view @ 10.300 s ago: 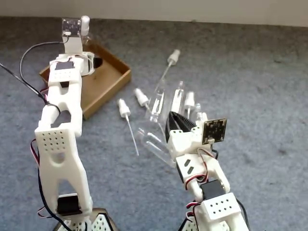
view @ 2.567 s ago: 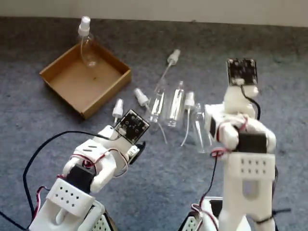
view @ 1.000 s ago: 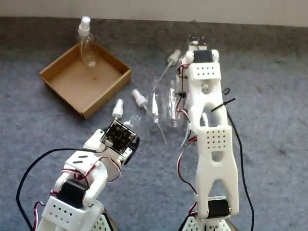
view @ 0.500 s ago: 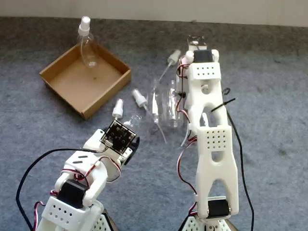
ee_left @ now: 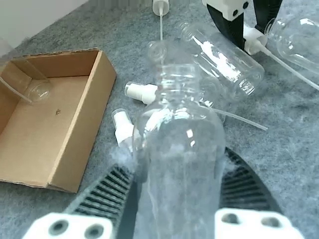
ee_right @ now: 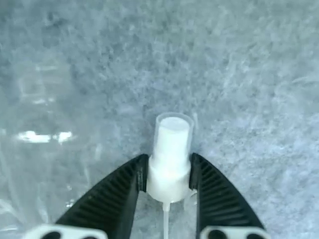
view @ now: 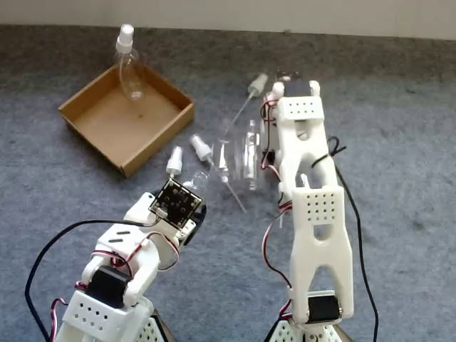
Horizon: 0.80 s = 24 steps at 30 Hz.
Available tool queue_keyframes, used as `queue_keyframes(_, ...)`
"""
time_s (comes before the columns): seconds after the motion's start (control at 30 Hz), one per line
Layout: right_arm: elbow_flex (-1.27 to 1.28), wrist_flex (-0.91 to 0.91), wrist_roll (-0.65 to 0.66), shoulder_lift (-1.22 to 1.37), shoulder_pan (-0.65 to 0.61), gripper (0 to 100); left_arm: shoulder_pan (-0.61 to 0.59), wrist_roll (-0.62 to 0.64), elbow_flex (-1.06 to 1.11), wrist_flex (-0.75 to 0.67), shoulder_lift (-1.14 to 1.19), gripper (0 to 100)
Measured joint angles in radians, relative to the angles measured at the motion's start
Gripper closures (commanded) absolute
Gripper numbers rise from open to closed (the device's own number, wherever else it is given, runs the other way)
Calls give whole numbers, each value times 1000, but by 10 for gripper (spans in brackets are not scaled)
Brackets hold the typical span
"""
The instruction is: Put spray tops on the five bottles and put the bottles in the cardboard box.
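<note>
Over the carpet (view: 399, 142): left fingers (ee_left: 107, 191) tight around bottle (ee_left: 179, 149), right fingers (ee_right: 117, 194) part open around spray top (ee_right: 170, 154).

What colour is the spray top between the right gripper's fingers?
White. The spray top shows best in the right wrist view.

Grey, short-piled carpet (view: 406, 149) spread flat across the whole work area, mottled lighter and darker, fuzzy up close. Bordered at the far edge by a plain off-white wall strip (view: 299, 13), straight across the full width.
</note>
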Motion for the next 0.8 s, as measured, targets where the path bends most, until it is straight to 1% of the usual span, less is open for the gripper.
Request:
queue_keyframes(0.1, 14, 0, 0, -3, 0, 882, 2, 0, 2, 0, 0, 930)
queue_keyframes(0.23, 14, 0, 0, -5, 0, 958, 2, 0, 2, 0, 0, 930)
queue_keyframes(0.3, 14, 0, 0, -5, 2, 978, 2, 0, 2, 0, 0, 930)
queue_keyframes(0.53, -14, 0, 0, -5, 8, 978, 3, 0, 2, 0, -3, 930)
queue_keyframes(0.8, -224, 0, 0, -3, 66, 978, 3, 0, 2, 0, -3, 930)
